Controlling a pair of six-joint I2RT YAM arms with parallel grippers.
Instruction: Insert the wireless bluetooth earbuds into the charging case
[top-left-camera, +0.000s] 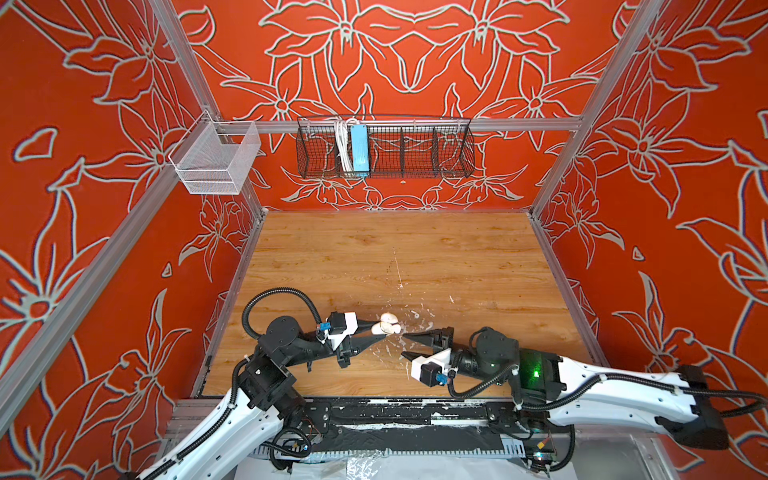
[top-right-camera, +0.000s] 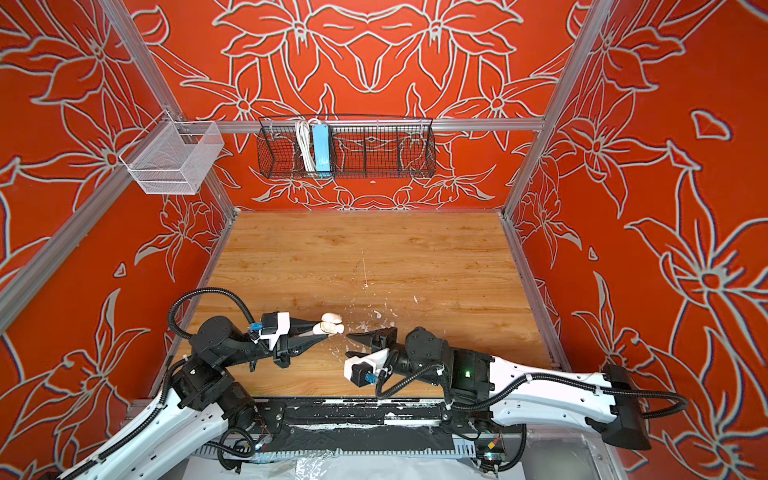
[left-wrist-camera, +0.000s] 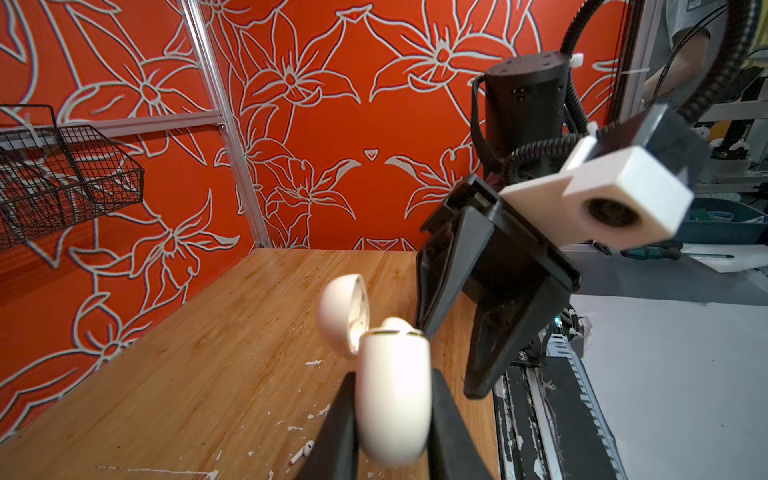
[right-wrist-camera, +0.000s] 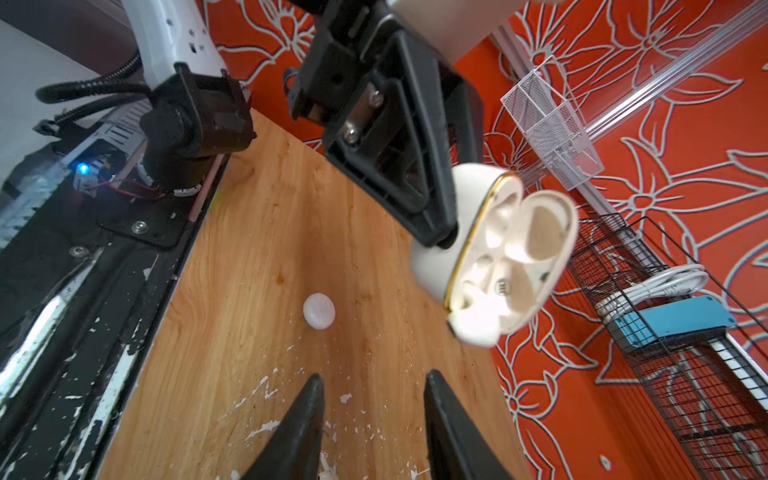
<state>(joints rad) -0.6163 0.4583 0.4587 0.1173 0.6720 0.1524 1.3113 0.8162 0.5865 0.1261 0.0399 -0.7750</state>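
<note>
Left gripper (left-wrist-camera: 392, 374) fills the foreground of its own wrist view, both black fingers (left-wrist-camera: 338, 432) clamped on the sides of the cream charging case (left-wrist-camera: 392, 407). The case looks lifted off the wooden table (top-left-camera: 374, 249). Its lid (left-wrist-camera: 343, 307) is flipped open, and the mouth faces the right gripper (top-left-camera: 404, 345). That gripper stands just beside the case without touching it, fingers spread, nothing between them.

One earbud (left-wrist-camera: 302, 452) lies on the wood with its stem showing, down beside the left gripper's finger. It is outside the case and apart from both grippers.

Now the tricky bits. A rounded white bump pokes above the case rim in the left wrist view, and whether that is the second earbud cannot be told. In the right wrist view, the wells inside the case can be seen. In both top views the loose earbud cannot be picked out among the white paint flecks (right-wrist-camera: 268, 388). A white disc (right-wrist-camera: 319, 311) sits on the wood ahead of the right gripper's fingertips.

The left arm comes in low from the near-left corner, fingers pointing toward the middle. The right arm stretches in from the right with its wrist bent. Its gripper is rolled on its side, one finger farther and one nearer, tips aimed at the case.
</note>
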